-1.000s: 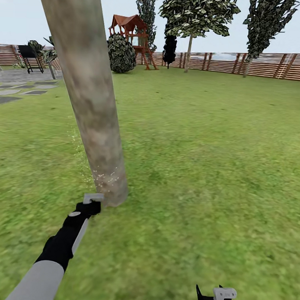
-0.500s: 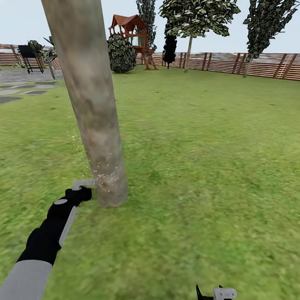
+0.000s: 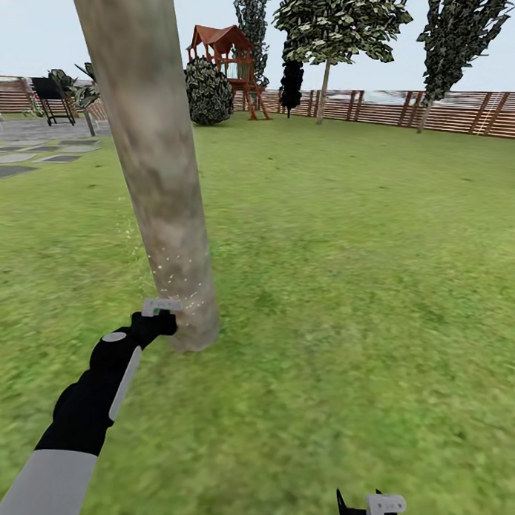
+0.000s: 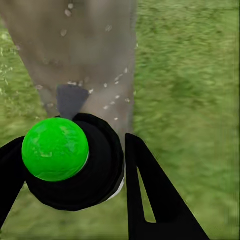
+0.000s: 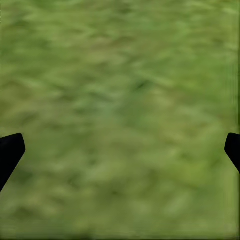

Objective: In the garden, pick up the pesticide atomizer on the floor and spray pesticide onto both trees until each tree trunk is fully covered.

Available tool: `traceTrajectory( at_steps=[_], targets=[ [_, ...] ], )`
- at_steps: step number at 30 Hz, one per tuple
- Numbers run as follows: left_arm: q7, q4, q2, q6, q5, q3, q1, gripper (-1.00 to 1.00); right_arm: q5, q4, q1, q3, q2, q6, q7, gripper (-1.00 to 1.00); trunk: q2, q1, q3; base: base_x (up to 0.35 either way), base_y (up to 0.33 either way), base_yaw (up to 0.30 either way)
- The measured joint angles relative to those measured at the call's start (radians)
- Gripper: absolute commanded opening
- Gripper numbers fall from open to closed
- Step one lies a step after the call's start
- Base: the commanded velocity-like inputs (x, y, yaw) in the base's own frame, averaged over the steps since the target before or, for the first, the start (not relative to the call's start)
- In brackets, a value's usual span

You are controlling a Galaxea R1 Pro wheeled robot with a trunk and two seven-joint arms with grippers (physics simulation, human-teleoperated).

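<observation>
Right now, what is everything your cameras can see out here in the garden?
Tree trunk: one, mottled grey-brown, close ahead on the left, leaning, pale droplets near its base.
Pesticide atomizer: one, dark with a green spot, in the left gripper, beside the trunk's base.
Lawn: one, green, all around.
Fence: one, brown slats, along the far edge.
Playhouse: one, red-brown, far back.
Leafy trees: several, dark green, by the fence.
Stone patio: one, grey, far left.
Left gripper: black, closed on the atomizer.
Right gripper: black fingertips wide apart, over grass.
</observation>
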Motion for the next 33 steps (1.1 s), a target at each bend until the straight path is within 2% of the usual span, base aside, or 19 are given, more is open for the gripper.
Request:
traceTrajectory(
  at_steps=[2,4,5,7,8,9,12,15,17,18,19,20,21,22,24,26,28,30,33],
  targets=[
    [0.0,-0.011,0.007,0.003,-0.001,0.009,-0.004,-1.0,0.0,0.0,0.0,0.0,0.0,0.0,0.0,1.0,0.0,0.0,0.0,-0.006,-0.001,0.0],
    [-0.003,-0.016,0.01,0.017,-0.005,0.059,-0.011,-1.0,0.001,0.0,0.0,0.0,0.0,0.0,0.0,1.0,0.0,0.0,0.0,-0.001,0.0,0.0],
    [-0.008,-0.019,0.012,0.047,-0.007,0.108,-0.013,-1.0,0.001,0.001,0.0,0.0,0.0,0.0,0.0,1.0,0.0,0.0,0.0,0.0,0.0,0.0],
    [-0.01,-0.034,0.006,0.077,0.005,0.125,-0.013,-1.0,0.001,0.001,0.0,0.0,0.0,0.0,0.0,1.0,0.0,0.0,0.0,0.0,0.0,0.0],
    [-0.01,-0.038,0.002,0.08,0.005,0.12,-0.012,-1.0,0.001,0.001,0.0,0.0,0.0,0.0,0.0,1.0,0.0,0.0,0.0,0.0,0.0,0.0],
    [-0.011,-0.042,-0.002,0.085,0.007,0.099,-0.012,-1.0,0.001,0.001,0.0,0.0,0.0,0.0,0.0,1.0,0.0,0.0,0.0,0.0,0.0,0.0],
    [-0.007,-0.08,-0.016,0.121,0.013,0.017,-0.015,-1.0,0.001,0.001,0.0,0.0,0.0,0.0,0.0,1.0,0.0,0.0,0.0,0.0,0.0,0.0],
    [-0.003,-0.143,-0.053,0.18,0.006,-0.011,-0.028,-1.0,0.001,0.001,0.0,0.0,0.0,0.0,0.0,1.0,0.0,0.0,0.0,0.0,0.0,0.0],
    [-0.002,-0.153,-0.052,0.189,-0.003,-0.008,-0.043,-1.0,0.001,0.001,0.0,0.0,0.0,0.0,0.0,1.0,0.0,0.0,0.0,0.0,0.0,0.0],
    [-0.002,-0.158,-0.047,0.191,-0.007,0.0,-0.048,-1.0,0.001,0.001,0.0,0.0,0.0,0.0,0.0,1.0,0.0,0.0,0.0,0.0,0.0,0.0],
    [-0.001,-0.161,-0.039,0.2,-0.011,0.024,-0.054,-1.0,0.001,0.001,0.0,0.0,0.0,0.0,0.0,1.0,0.0,0.0,0.0,0.0,0.0,0.0],
    [-0.003,-0.163,-0.028,0.226,-0.014,0.065,-0.065,-1.0,0.001,0.001,0.0,0.0,0.0,0.0,0.0,1.0,0.0,0.0,0.0,0.0,0.0,0.0],
    [-0.007,-0.164,-0.007,0.266,-0.014,0.105,-0.083,-1.0,0.001,0.001,0.0,0.0,0.0,0.0,0.0,1.0,0.0,0.0,0.0,0.0,0.0,0.0],
    [-0.009,-0.164,0.014,0.296,-0.009,0.126,-0.097,-1.0,0.001,0.001,0.0,0.0,0.0,0.0,0.0,1.0,0.0,0.0,0.0,0.0,0.0,0.0],
    [-0.01,-0.168,0.027,0.316,0.005,0.131,-0.105,-1.0,0.001,0.001,0.0,0.0,0.0,0.0,0.0,1.0,0.0,0.0,0.0,0.0,0.0,0.0],
    [-0.011,-0.169,0.02,0.321,0.015,0.096,-0.106,-1.0,0.001,0.001,0.0,0.0,0.0,0.0,0.0,1.0,0.0,0.0,0.0,0.0,0.0,0.0],
    [-0.01,-0.175,0.014,0.322,0.017,0.028,-0.112,-1.0,0.001,0.001,0.0,0.0,0.0,0.0,0.0,1.0,0.0,0.0,0.0,0.0,0.0,0.0],
    [-0.01,-0.19,0.007,0.341,0.015,-0.02,-0.136,-1.0,0.001,0.001,0.0,0.0,0.0,0.0,0.0,1.0,0.0,0.0,0.0,0.0,0.0,0.0],
    [-0.01,-0.204,-0.009,0.409,0.009,-0.038,-0.192,-1.0,0.001,0.001,0.0,0.0,0.0,0.0,0.0,1.0,0.0,0.0,0.0,0.0,0.0,0.0]
  ],
)
